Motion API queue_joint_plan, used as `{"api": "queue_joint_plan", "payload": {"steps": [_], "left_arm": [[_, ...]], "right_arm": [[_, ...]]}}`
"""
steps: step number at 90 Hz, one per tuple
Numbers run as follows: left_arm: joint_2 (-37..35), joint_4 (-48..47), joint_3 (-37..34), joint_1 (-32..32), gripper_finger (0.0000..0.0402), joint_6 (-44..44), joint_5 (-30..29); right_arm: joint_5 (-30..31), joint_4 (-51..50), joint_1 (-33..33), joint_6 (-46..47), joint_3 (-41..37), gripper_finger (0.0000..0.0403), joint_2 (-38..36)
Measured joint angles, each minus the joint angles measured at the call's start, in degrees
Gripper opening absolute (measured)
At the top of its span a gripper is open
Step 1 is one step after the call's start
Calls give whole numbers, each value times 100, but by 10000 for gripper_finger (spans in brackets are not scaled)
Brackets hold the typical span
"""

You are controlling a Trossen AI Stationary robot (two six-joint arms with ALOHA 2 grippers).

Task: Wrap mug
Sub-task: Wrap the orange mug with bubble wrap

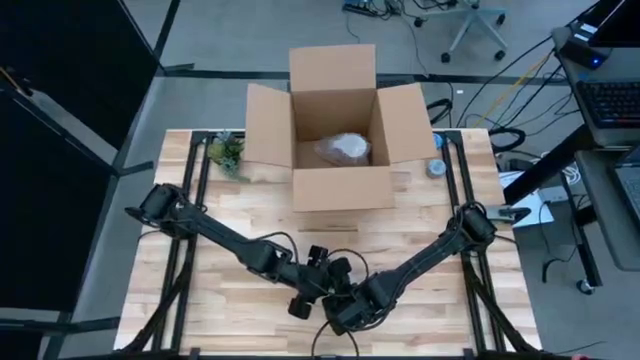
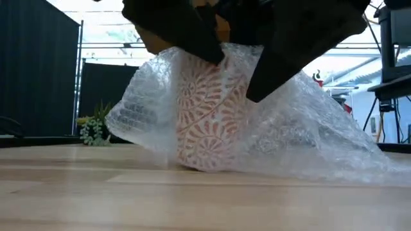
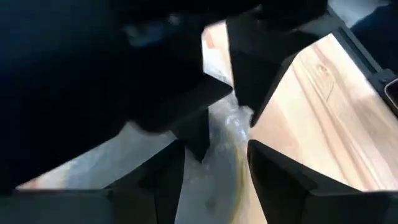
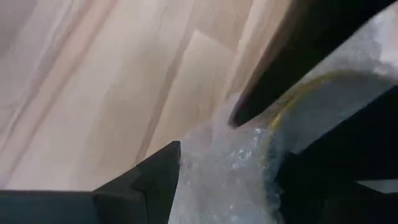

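Bubble wrap [image 2: 302, 144] is already covering most of the patterned mug [image 2: 209, 119], standing mid-frame on the worktop [image 2: 192, 199]. Both grippers are crowding above it; whether they are clamped, I cannot tell. Closing remains.

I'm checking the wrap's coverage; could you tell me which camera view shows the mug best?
The low view: the patterned mug stands on the table inside bubble wrap. In the high view the arms hide it; the wrist views show only wrap.
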Motion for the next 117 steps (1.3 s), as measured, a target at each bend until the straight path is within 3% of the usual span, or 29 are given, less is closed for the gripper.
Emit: {"api": "queue_joint_plan", "payload": {"steps": [40,89,117], "left_arm": [[216,45,-46,66,162,-90,62],[238,-29,-61,68,162,-125,79],[238,-102,-75,61,162,-65,38]], "right_arm": [[55,-77,22,-63,4,200,-94],[167,-333,42,66,19,200,-924],[234,-122,1,132,25,200,-256]]}}
